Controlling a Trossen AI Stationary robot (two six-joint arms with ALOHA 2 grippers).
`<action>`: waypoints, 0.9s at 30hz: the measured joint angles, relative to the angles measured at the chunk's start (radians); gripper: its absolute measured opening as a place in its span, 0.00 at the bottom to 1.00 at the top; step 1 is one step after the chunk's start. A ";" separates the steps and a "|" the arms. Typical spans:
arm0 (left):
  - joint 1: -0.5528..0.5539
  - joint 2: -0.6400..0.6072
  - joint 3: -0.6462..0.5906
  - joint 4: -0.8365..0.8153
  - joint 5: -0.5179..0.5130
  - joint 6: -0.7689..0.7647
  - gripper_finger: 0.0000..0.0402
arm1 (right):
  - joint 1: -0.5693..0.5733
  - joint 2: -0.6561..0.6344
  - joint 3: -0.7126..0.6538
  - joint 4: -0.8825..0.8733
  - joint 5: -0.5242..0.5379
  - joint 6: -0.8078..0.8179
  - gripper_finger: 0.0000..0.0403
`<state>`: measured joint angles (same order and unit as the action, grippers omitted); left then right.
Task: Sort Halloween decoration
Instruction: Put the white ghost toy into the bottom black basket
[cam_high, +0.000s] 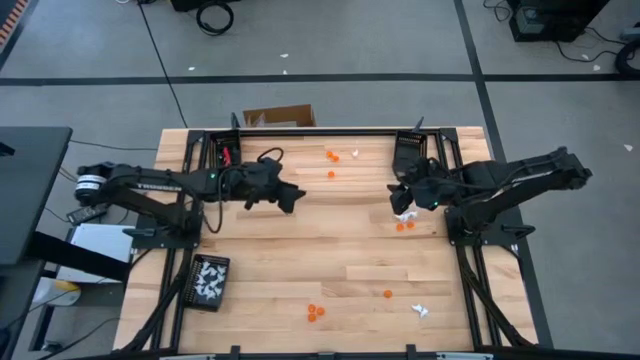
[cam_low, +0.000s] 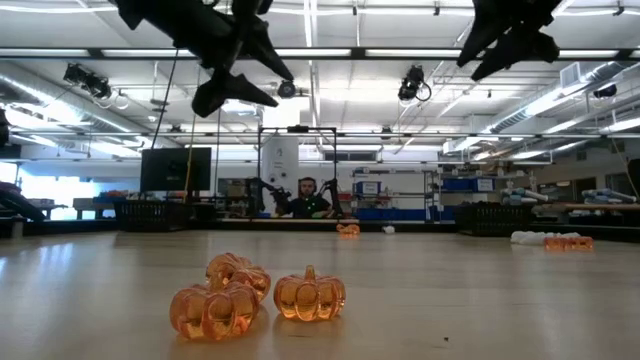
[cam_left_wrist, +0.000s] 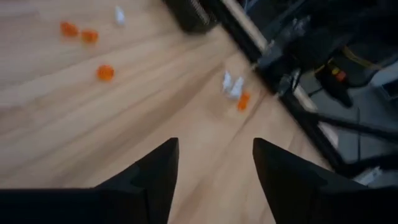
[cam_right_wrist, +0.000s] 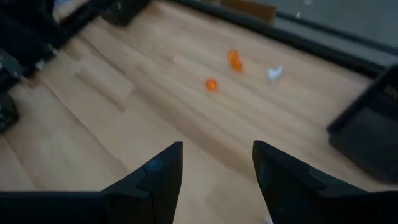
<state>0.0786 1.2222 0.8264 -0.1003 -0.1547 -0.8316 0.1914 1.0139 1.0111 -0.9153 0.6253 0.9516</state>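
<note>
Orange pumpkins: nine countable in the high view. Three near the top centre (cam_high: 331, 157), two just right of centre (cam_high: 403, 226), three clustered at bottom centre (cam_high: 315, 312), one alone to their right (cam_high: 387, 294). In the low view three glassy orange pumpkins (cam_low: 309, 294) sit in the foreground, touching or nearly so.
White trinkets: one at top centre (cam_high: 352, 154), one at lower right (cam_high: 420, 310), one white piece (cam_high: 404, 215) right under the right gripper.
Trays: three. A black tray (cam_high: 208, 282) at lower left holds white pieces; two other black trays sit at upper left and upper right, contents not readable.
Left gripper (cam_high: 291, 196): raised over the table left of centre, fingers (cam_left_wrist: 155, 171) parted, nothing between them; the top-centre pumpkins lie near, up and to its right.
Right gripper (cam_high: 402, 200): raised right of centre, fingers (cam_right_wrist: 163, 167) parted and empty; the pair of pumpkins lies just below it in frame.
Surroundings: wooden table (cam_high: 300, 250), cardboard box (cam_high: 279, 117) beyond its top edge, a person (cam_low: 308, 198) seated far back in the room.
Obstructions: nothing lies between either gripper and its nearest trinkets.
</note>
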 joint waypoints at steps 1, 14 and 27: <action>0.005 0.007 0.002 0.018 0.000 0.016 0.54 | -0.010 -0.001 0.000 -0.015 -0.018 0.009 0.50; 0.107 0.347 0.107 0.212 0.068 0.058 0.55 | -0.051 -0.008 0.000 -0.087 -0.251 0.103 0.50; 0.235 0.891 0.759 -0.049 0.006 0.030 0.55 | -0.072 -0.042 0.000 -0.150 -0.224 0.063 0.50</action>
<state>0.3134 2.1127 1.5856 -0.1497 -0.1485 -0.8017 0.1190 0.9722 1.0111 -1.0654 0.4009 1.0147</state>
